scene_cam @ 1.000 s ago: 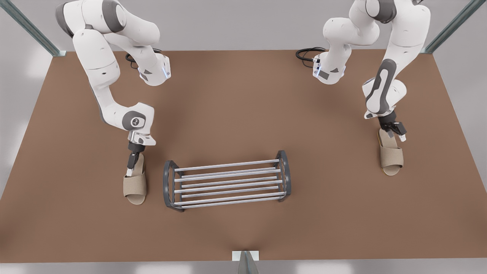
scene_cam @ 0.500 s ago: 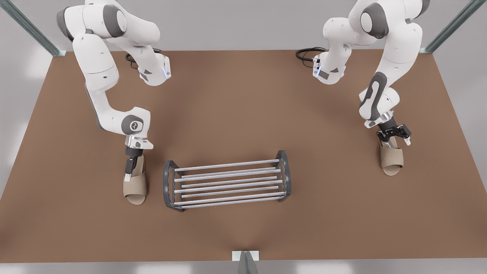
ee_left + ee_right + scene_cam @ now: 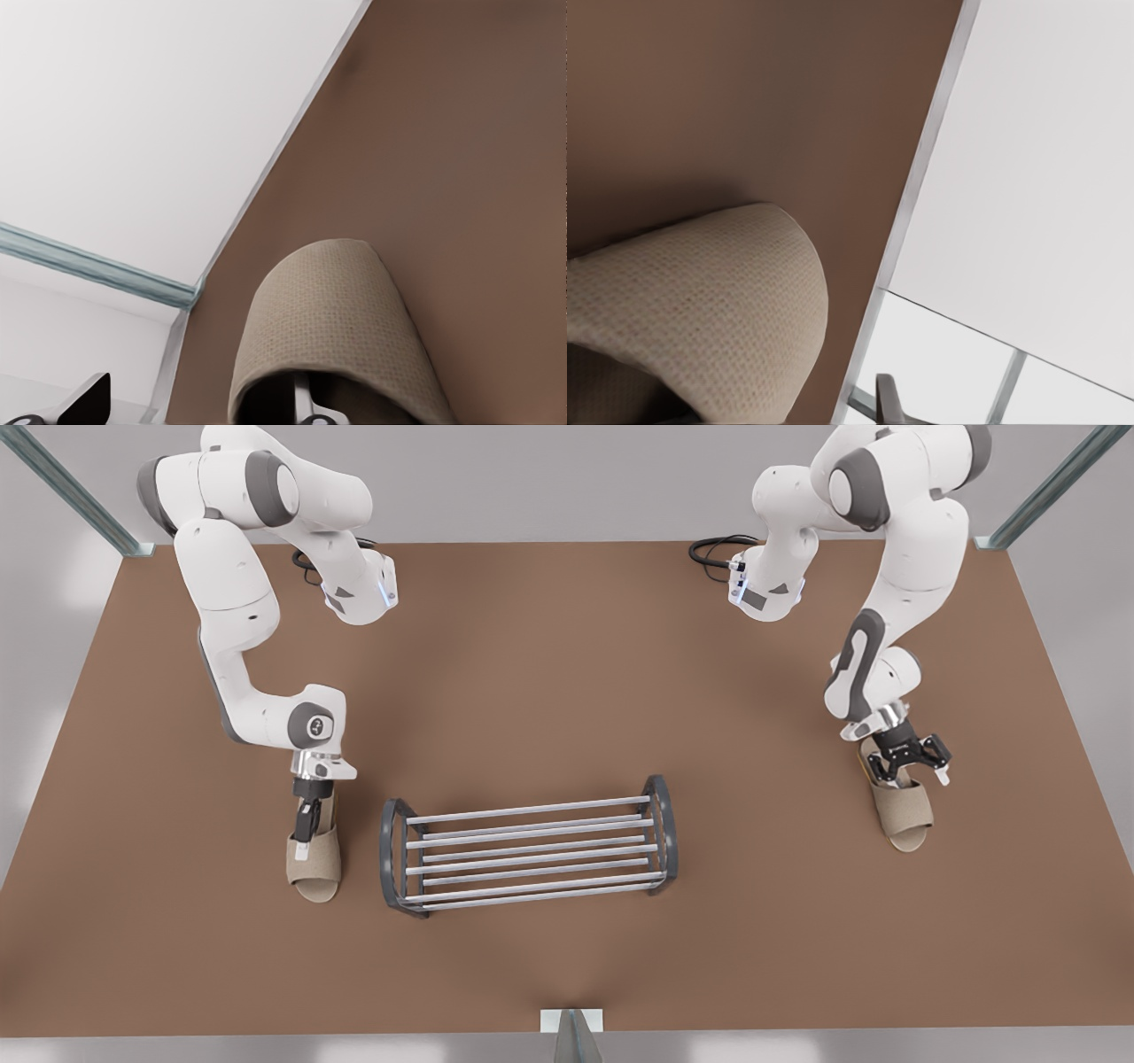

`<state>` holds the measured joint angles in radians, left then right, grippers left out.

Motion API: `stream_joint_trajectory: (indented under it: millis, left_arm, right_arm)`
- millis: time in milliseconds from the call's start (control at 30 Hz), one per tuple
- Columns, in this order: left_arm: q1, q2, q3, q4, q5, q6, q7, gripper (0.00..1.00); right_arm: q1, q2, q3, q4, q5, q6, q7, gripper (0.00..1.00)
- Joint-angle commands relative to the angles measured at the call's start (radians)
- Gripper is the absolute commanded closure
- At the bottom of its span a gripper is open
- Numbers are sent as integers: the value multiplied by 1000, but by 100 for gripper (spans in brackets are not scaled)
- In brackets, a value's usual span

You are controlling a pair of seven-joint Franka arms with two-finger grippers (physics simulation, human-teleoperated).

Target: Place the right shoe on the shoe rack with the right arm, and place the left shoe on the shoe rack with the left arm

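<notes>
Front view: shoe rack [image 3: 532, 810], mid-table [image 3: 567, 673], both tiers bare. Right shoe [image 3: 314, 868] lay on the table just beside the rack's end on the front view's left. The right gripper [image 3: 304, 837] had sunk lower onto its strap; clenched or released could not be told. Left shoe [image 3: 904, 819] lay well apart from the rack, on the front view's right. It had slid slightly nearer the front edge and turned. The left gripper [image 3: 905, 766] had followed it down, released and spread wide.

Left wrist view: one finger sat under the strap arch and one finger [image 3: 89, 397] outside.

Right wrist view: strap close beneath, table edge beyond.

Assessment: both grasps pending, no lift begun.
</notes>
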<state>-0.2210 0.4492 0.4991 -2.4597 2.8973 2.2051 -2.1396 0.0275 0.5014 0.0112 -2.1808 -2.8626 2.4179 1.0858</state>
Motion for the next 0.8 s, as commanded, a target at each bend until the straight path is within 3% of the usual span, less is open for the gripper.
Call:
stream_joint_trajectory:
  millis: [0, 33, 100, 167, 467, 533, 600, 667, 733, 767]
  left_arm:
    - [0, 8, -7, 8, 309, -21, -154, 0]
    - [0, 8, -7, 10, 309, -21, -154, 0]
    - [0, 8, -8, 22, 309, -19, -154, 0]
    - [0, 16, -8, 30, 309, -19, -154, 27]
    - [0, 78, -31, 62, 303, -64, -157, 33]
    - [0, 86, -31, 68, 301, -64, -157, 36]
    - [0, 88, -31, 70, 301, -64, -157, 46]
    - [0, 95, -33, 76, 301, -65, -157, 51]
    - [0, 105, -31, 79, 300, -76, -158, 52]
    - [0, 106, -31, 82, 300, -76, -158, 52]
  right_arm:
    - [0, 6, 0, 1, -9, 0, 88, 33]
    - [0, 6, 0, 1, -9, 0, 88, 41]
    - [0, 6, 0, 3, -9, 0, 88, 44]
    - [0, 8, 0, 3, -9, 0, 86, 44]
    - [14, 29, -23, 32, -47, 6, 91, 47]
    - [14, 34, -30, 38, -60, 7, 91, 50]
    - [14, 35, -30, 38, -60, 7, 91, 53]
    - [20, 34, -30, 39, -60, 7, 91, 61]
    - [22, 35, -30, 46, -61, 7, 92, 60]
    - [22, 34, -30, 46, -63, 7, 95, 70]
